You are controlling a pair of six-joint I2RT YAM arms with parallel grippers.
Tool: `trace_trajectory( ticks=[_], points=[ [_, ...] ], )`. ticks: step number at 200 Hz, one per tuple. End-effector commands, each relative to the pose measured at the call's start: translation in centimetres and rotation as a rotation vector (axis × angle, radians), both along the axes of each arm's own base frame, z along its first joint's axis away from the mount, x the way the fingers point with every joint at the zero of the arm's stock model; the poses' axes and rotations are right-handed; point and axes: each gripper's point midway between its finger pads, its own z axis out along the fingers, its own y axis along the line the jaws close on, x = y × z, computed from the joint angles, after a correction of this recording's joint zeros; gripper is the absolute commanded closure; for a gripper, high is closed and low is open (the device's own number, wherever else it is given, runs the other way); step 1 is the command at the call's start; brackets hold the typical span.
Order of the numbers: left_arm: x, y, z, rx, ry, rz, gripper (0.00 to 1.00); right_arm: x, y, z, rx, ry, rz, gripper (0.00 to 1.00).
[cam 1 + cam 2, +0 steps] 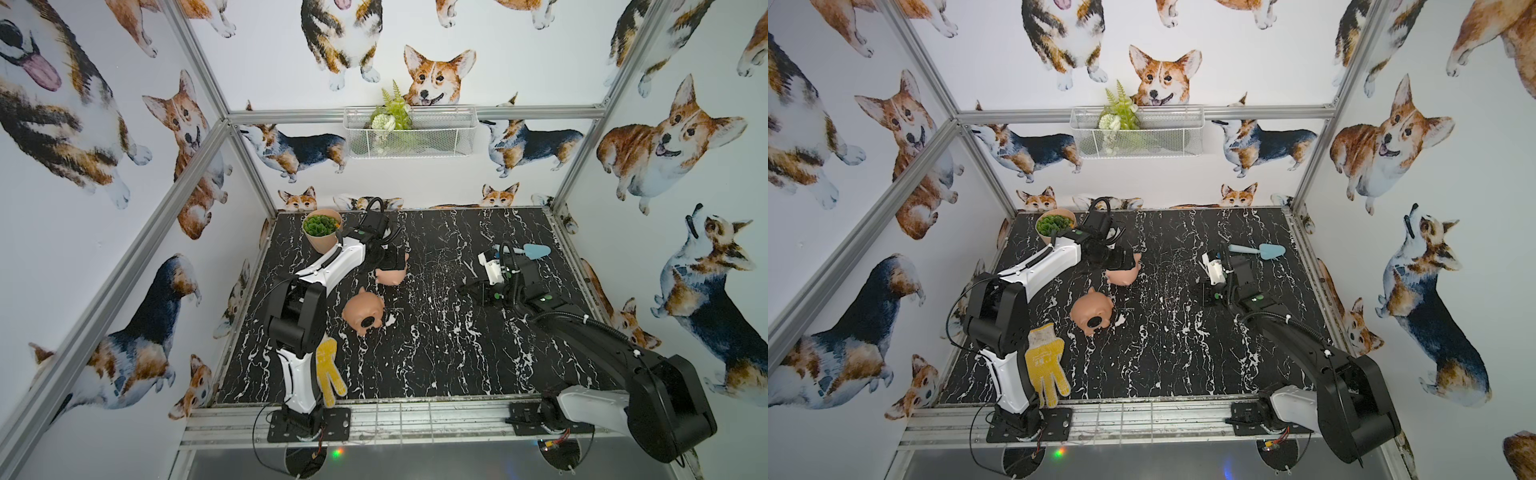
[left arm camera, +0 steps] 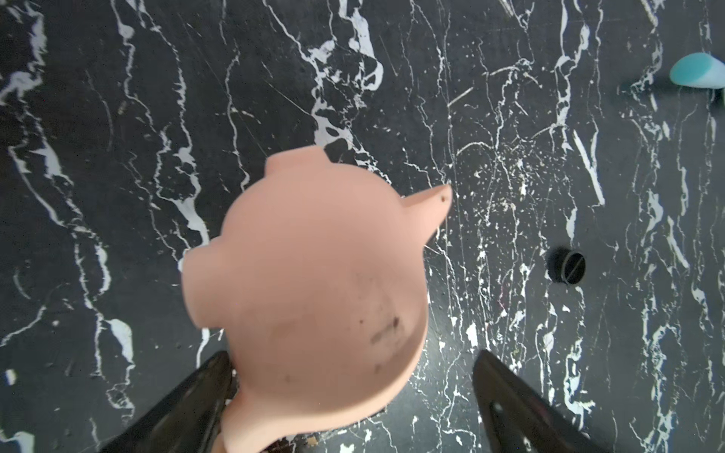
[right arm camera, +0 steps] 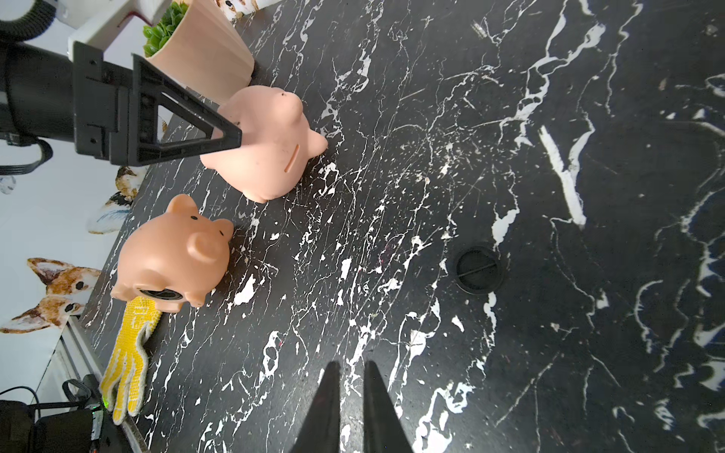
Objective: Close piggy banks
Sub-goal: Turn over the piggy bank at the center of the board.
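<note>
1. Both top views: tan pig [image 1: 363,309] on its side, left of the table [image 1: 436,353] middle, with the seated plug [image 1: 368,321] black in its belly; judged closed. Pale pig [image 1: 390,276] just behind it, under the left gripper [image 1: 392,264]. Right gripper [image 1: 469,289] well apart from both pigs, low over bare table.

2. Left wrist view: looks down on the pale pig [image 2: 314,282] between widely spread fingers [image 2: 204,388]. One finger against the pig's flank, the other standing clear of it: wide open, touching but not gripping. Loose plug [image 2: 568,266] flat on the table, apart from the pig.

3. Right wrist view: shows this gripper's own fingers [image 3: 329,408] drawn almost together, only a slit between, nothing in it: empty. Loose plug [image 3: 479,270] near, ahead of the tips. Pale pig [image 3: 266,145] beyond, coin slot [image 3: 292,157] towards this camera, belly turned away; impossible to tell its opening from here. Tip of the left gripper's finger right at its flank. Tan pig [image 3: 172,255] beside it, plug in place.

4. Step judged in hand: securing the pale pig, the one left to close.

5. Next move calls for: bringing both left fingers onto the flanks, then turning the belly where the other arm can reach it.

6. After that: opening the right gripper, taking the loose plug by its rim, pressing it home. Likely to slip, being smooth and rounded.
</note>
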Motion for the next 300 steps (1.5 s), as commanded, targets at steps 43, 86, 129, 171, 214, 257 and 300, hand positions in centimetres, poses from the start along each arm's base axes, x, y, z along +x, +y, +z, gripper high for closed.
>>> trace_trajectory(
  ticks=[43, 86, 129, 171, 214, 257, 300],
  points=[
    [-3.1, -4.6, 1.2, -0.083, -0.006, -0.051, 0.03, 0.0, -0.1, -0.3, -0.005, -0.001, -0.004, 0.85],
    [-5.3, -9.1, 3.2, -0.146, -0.017, -0.122, 0.03, -0.1, -0.3, -0.3, -0.008, -0.006, -0.009, 0.85],
    [-4.1, -8.0, 7.7, -0.062, -0.126, -0.165, 0.02, -0.2, -0.3, -0.1, -0.002, -0.010, -0.011, 0.85],
    [-1.0, -6.1, 7.9, 0.025, -0.141, -0.290, 0.01, -0.3, -0.4, -0.3, 0.006, -0.008, -0.016, 0.85],
    [1.8, -5.0, 5.6, 0.135, -0.127, -0.429, 0.01, -0.4, -0.4, -0.2, 0.010, -0.007, -0.019, 0.85],
    [3.0, -4.5, 3.1, 0.129, -0.081, -0.549, 0.00, -0.4, -0.5, 0.0, 0.009, -0.009, -0.018, 0.85],
    [2.6, -4.0, 1.0, 0.118, 0.004, -0.603, 0.01, -0.5, -0.6, -0.2, 0.005, -0.007, -0.020, 0.85]
  ],
)
